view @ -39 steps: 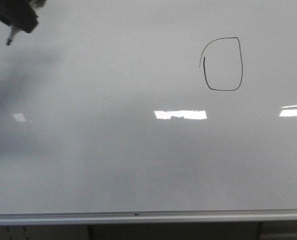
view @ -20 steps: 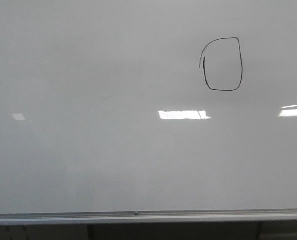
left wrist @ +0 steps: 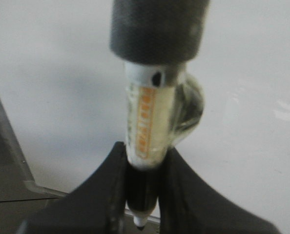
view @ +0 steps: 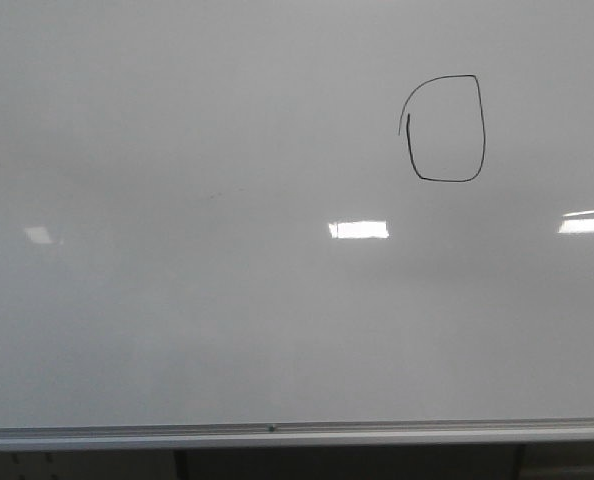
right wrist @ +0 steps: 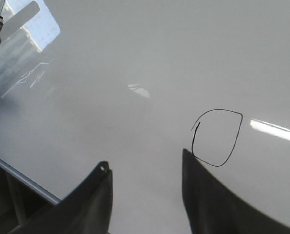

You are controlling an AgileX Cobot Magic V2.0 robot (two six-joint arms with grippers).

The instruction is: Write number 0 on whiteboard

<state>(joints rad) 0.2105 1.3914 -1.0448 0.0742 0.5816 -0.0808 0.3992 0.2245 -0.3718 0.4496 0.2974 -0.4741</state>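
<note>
Number 0 (view: 445,130) drawn, left fingers (left wrist: 96,195) clamping marker (left wrist: 147,122), right fingers (right wrist: 203,195) apart

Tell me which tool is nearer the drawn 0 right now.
Right, likely. The right tool hangs open facing the 0 from well back. The left tool, gripping the marker, has no 0 in its view.

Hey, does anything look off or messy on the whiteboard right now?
Mainly the 0 itself: its loop is squarish, and the stroke's ends overlap at the upper left without joining. Otherwise the whiteboard shows just light reflections and a faint smudge left of the 0.
</note>
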